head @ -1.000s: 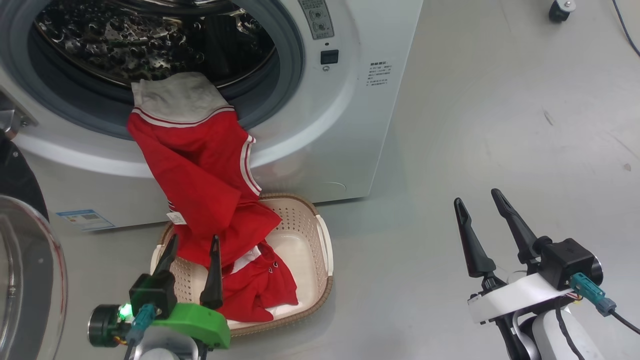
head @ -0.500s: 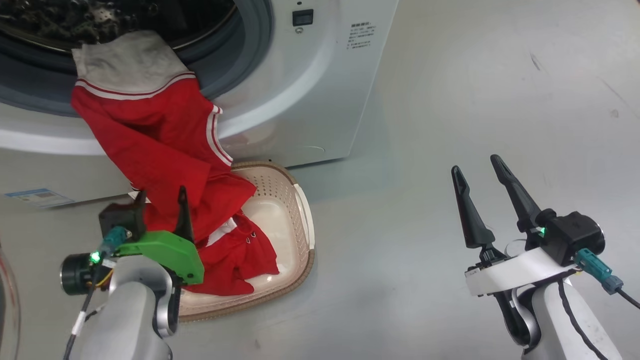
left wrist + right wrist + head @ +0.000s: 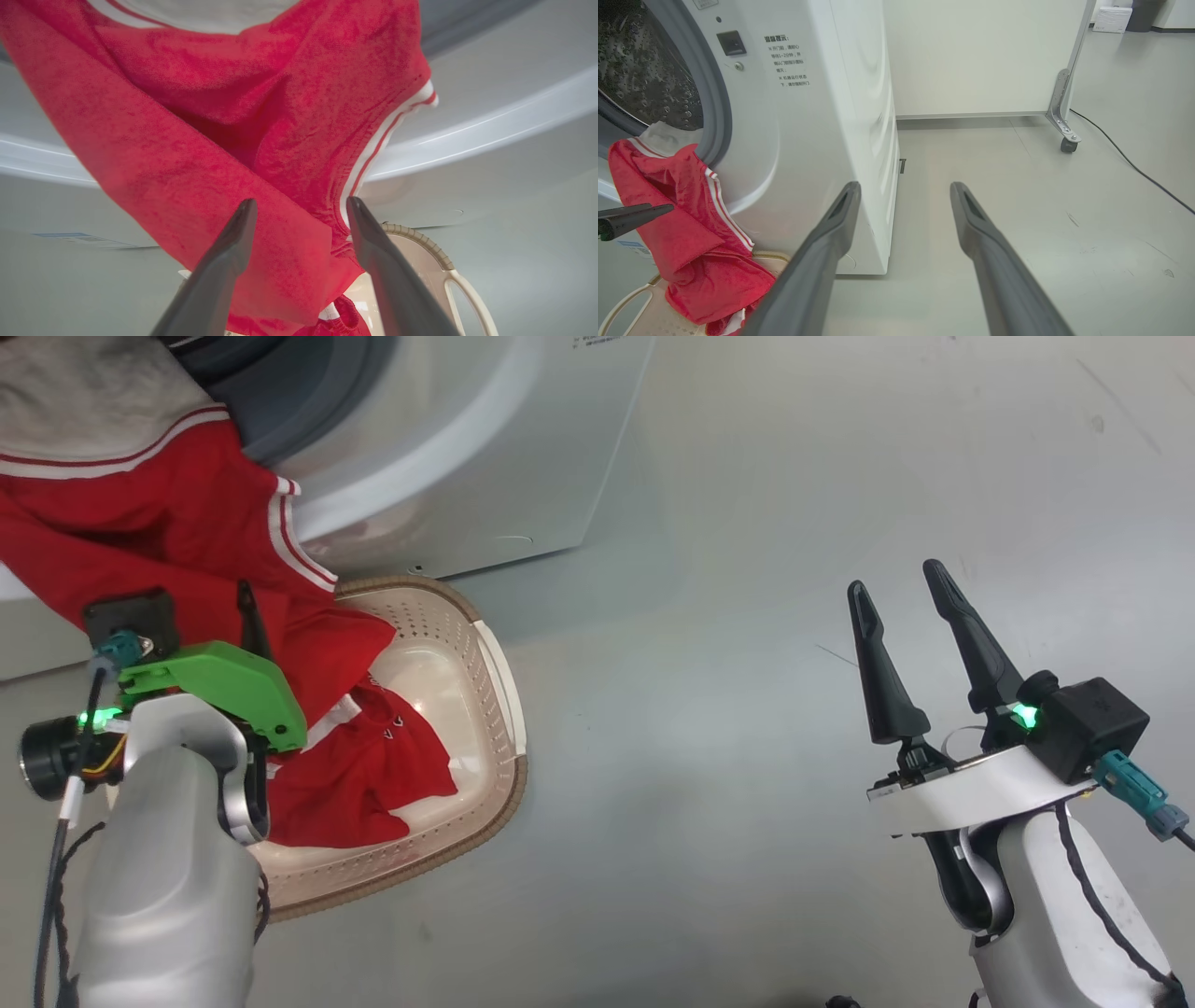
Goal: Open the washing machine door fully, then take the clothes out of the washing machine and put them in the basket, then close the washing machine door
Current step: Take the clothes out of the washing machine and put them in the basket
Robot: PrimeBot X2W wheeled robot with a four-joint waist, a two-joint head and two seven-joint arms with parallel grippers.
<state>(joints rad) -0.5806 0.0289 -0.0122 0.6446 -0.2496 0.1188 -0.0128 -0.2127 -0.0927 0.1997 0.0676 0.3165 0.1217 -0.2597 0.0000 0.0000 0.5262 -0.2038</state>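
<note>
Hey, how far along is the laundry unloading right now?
Done: the washing machine has its mouth uncovered, and some red clothes lie in the basket. In hand: one red garment hangs from the mouth down into the basket, with the open left gripper at it; the right gripper hovers open over the floor. Left: freeing that garment and closing the door.

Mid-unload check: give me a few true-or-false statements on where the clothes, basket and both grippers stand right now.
1. The clothes hang from the washing machine opening down into the basket. True.
2. The right gripper is shut on the clothes. False: it is open and empty, off to the side above the floor.
3. The left gripper is open, close to the hanging clothes. True.
4. The basket holds nothing. False: red cloth lies in it.
</note>
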